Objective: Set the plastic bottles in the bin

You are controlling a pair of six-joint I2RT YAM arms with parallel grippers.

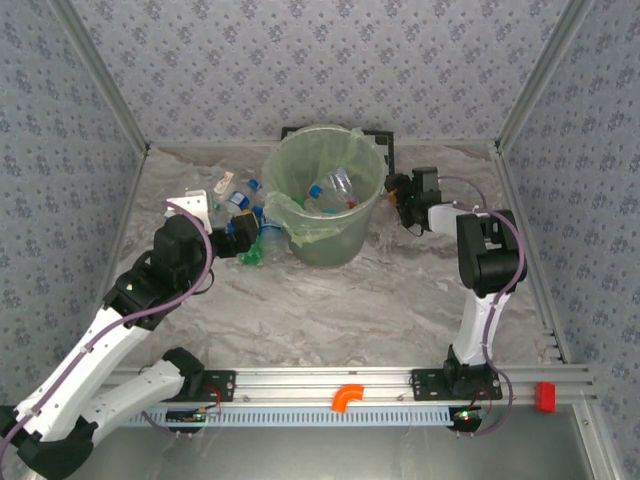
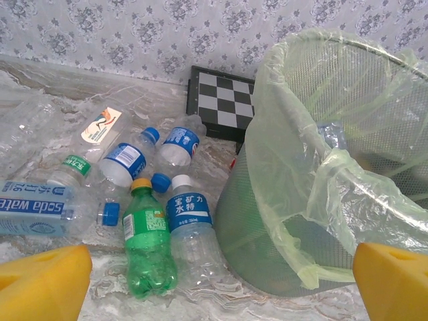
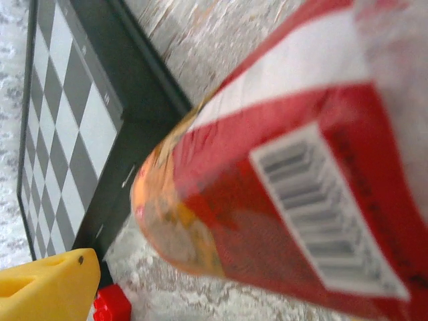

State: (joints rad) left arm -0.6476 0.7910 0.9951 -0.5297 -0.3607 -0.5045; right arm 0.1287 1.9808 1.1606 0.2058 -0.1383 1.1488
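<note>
- The left gripper [image 1: 243,238] sits just left of the bin [image 1: 335,240]. Its jaws are spread wide with nothing between them, and its yellow fingertips [image 2: 43,281] stand at the lower corners of the left wrist view.
- Loose bottles [image 1: 240,195] lie heaped on their sides on the table [image 1: 330,310], left of the bin.
- Nearest the bin wall is a white-capped bottle [image 2: 190,227] with a blue label. A green bottle [image 2: 147,247] with a yellow cap lies touching it on the far side.
- Farther left of the bin lie two blue-labelled bottles [image 2: 124,160], a soda bottle [image 2: 33,210] and a clear bottle with a white picture label.
- More bottles lie inside the bin.
- The liner [image 2: 301,167] hangs loose over the rim and down the bin's left side.
- A chequered board [image 2: 224,100] sits behind the bin.
- The right gripper [image 1: 402,198] is just right of the bin, low over the table.
- In the right wrist view a red-labelled bottle [image 3: 301,200] looms close and blurred. One yellow finger [image 3: 47,287] shows beside a small red piece [image 3: 110,304].
- These jaws stand nearly wide open and do not yet grip the bottle.
- Open table runs from the bin's front to the rail [image 1: 350,380].
- Patterned walls [image 1: 60,150] close in left, right and behind.
</note>
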